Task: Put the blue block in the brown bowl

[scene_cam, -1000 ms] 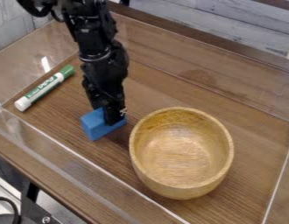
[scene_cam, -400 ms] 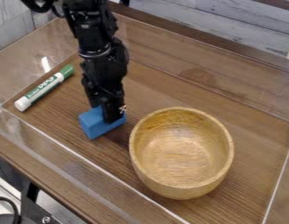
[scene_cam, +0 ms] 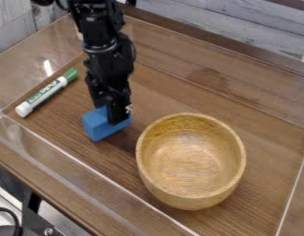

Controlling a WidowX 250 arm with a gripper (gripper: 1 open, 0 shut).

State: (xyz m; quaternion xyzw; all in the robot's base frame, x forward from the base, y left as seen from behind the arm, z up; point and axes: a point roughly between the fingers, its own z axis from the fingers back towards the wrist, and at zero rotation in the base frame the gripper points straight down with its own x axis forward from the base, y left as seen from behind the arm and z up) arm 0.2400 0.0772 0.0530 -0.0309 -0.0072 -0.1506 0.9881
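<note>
Lifted slightly: one blue block (scene_cam: 105,123); on the table: one brown bowl (scene_cam: 192,159).

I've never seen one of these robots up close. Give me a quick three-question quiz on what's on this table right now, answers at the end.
1. True or false: the blue block already lies inside the brown bowl.
2. Which thing lies furthest left on the table: A) the bowl, B) the green-and-white marker, C) the block?
3. Fill in: the gripper points straight ____ at the block.

Key
1. False: the block is outside the bowl, to its left, with the gripper's jaws around its top.
2. B.
3. Down.
</note>
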